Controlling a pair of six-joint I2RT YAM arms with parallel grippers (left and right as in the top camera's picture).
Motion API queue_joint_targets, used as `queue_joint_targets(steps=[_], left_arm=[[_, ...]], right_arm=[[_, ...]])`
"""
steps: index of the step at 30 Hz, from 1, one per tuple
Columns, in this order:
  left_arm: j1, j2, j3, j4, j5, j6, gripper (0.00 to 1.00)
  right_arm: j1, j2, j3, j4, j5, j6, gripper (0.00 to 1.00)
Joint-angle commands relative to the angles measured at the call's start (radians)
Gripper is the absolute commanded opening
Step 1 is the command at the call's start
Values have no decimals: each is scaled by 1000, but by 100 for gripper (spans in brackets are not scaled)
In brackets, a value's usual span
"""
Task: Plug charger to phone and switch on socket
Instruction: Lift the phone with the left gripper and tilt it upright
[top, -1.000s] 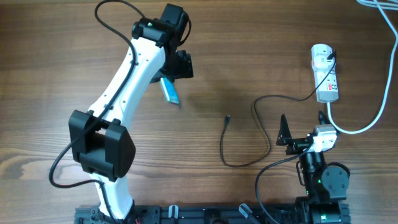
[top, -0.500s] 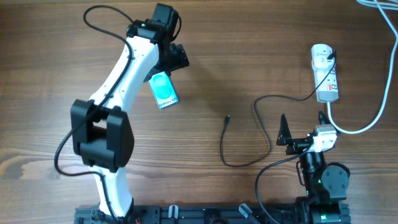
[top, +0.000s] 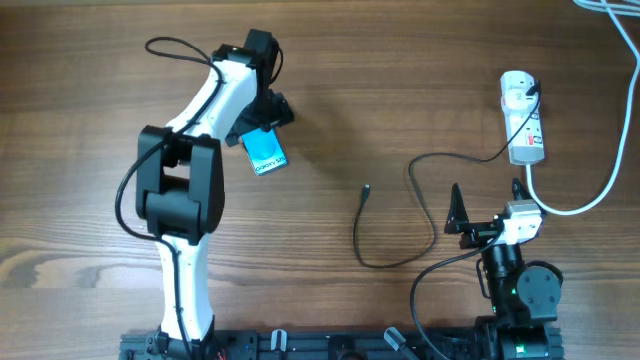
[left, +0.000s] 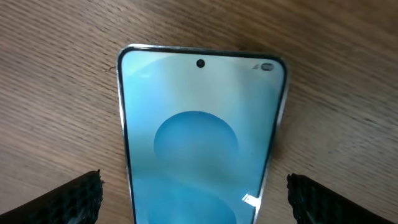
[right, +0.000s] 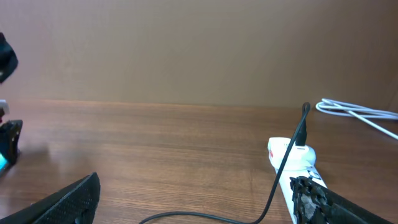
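Note:
The phone (top: 266, 153) lies flat on the table, cyan screen up. It fills the left wrist view (left: 199, 137). My left gripper (top: 258, 122) is open just above the phone's top end, with its fingers (left: 199, 205) clear of both long edges. The charger's thin black cable (top: 400, 262) loops over the table. Its small tip (top: 366, 190) lies loose mid-table and its black plug (top: 533, 92) sits in the white socket (top: 524, 125). My right gripper (top: 468, 215) is open and empty near the front edge, and the socket (right: 292, 158) shows ahead of it.
The socket's white cord (top: 590, 200) curves away to the far right corner and also shows in the right wrist view (right: 357, 112). Bare wooden table lies between the phone and the cable tip.
One second ago my left gripper held the phone tilted on edge. It then laid the phone flat, let go, and stayed just above it.

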Motion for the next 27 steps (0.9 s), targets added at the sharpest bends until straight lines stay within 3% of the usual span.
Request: queue_joint_targets(steps=[1, 17, 19, 22, 27], left_arm=[[-1, 20, -6, 3, -10, -19, 100], [17, 22, -74, 40, -17, -17, 97], [17, 22, -74, 32, -13, -16, 100], [23, 22, -74, 39, 95, 71, 100], [35, 22, -87, 29, 95, 85, 100]], right_arm=[[5, -5, -2, 3, 7, 13, 100], [5, -5, -2, 3, 7, 13, 100], [5, -5, -2, 3, 7, 13, 100], [5, -5, -2, 3, 7, 13, 100], [5, -5, -2, 3, 7, 13, 100]])
